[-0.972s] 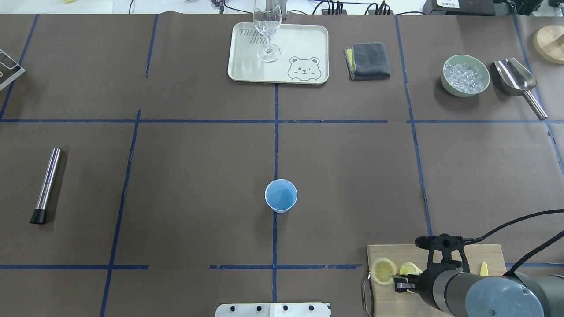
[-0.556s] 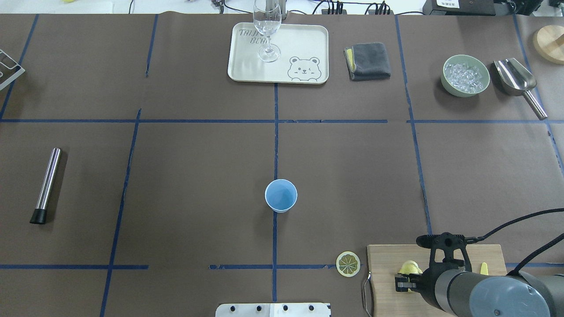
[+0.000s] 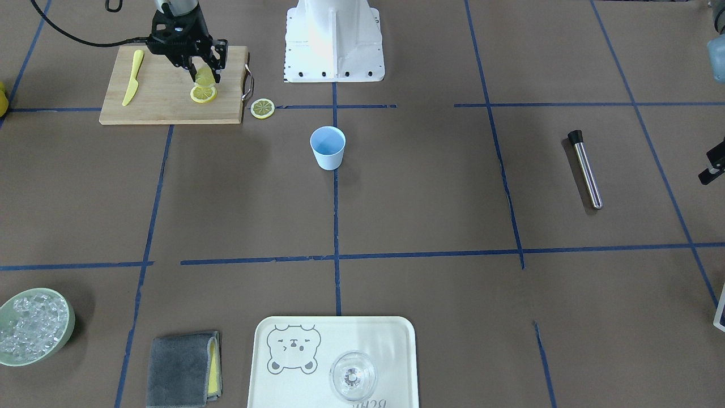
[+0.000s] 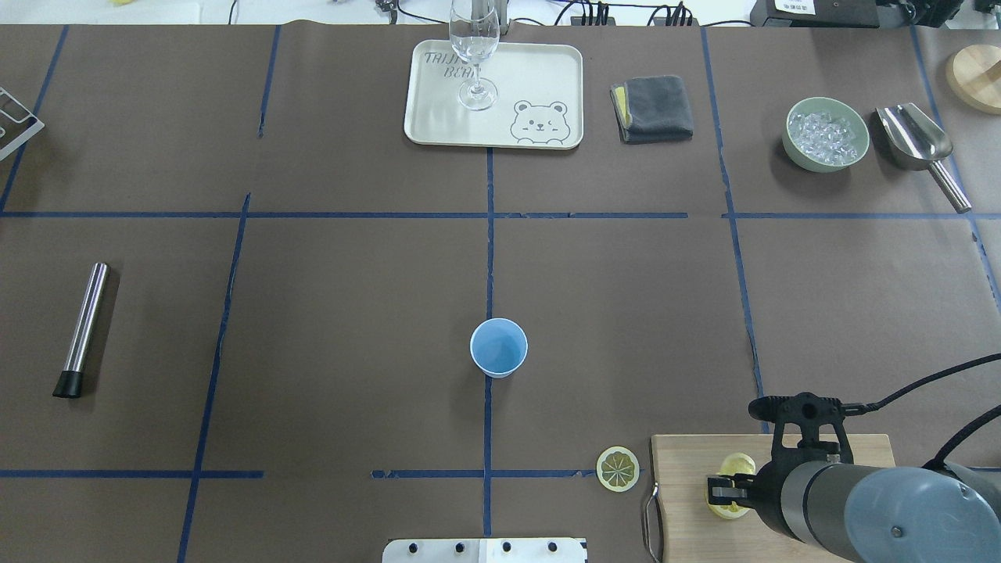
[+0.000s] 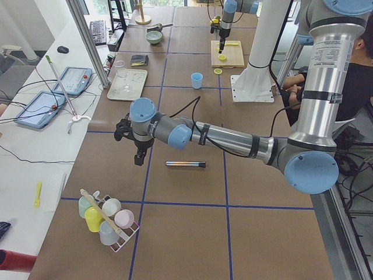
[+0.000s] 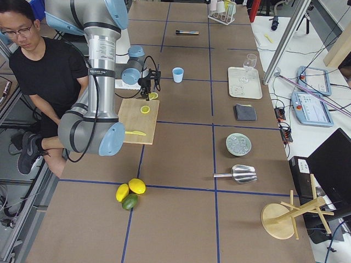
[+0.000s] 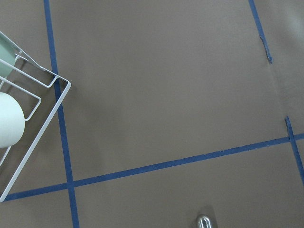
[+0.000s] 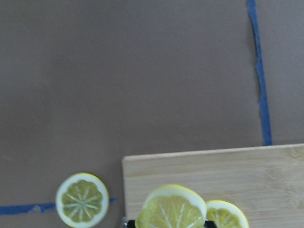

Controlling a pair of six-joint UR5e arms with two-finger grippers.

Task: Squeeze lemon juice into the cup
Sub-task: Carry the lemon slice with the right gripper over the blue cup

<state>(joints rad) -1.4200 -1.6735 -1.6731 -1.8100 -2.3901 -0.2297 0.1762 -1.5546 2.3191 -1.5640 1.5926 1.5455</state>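
Observation:
The light-blue cup [image 4: 499,348] stands upright mid-table, and shows in the front view [image 3: 327,146] too. My right gripper [image 3: 204,71] hovers over the wooden cutting board [image 3: 164,85], shut on a lemon slice [image 8: 173,209] held on edge. A second slice [image 3: 203,94] lies on the board just below it. A third slice [image 4: 618,469] lies flat on the table left of the board, between board and cup. My left gripper [image 5: 139,157] hangs over the table's far left end near a metal muddler [image 4: 82,328]. It is wide open.
A yellow plastic knife [image 3: 131,79] lies on the board. At the far edge are a bear tray [image 4: 539,70] with a wine glass [image 4: 474,47], a grey cloth [image 4: 655,108], a green bowl of ice [image 4: 827,133] and a metal scoop [image 4: 915,141]. A wire cup rack [image 7: 28,133] is at the left end.
One slice has slid off the board's left edge onto the table. My right gripper has lifted and shifted slightly right with the other slice in it.

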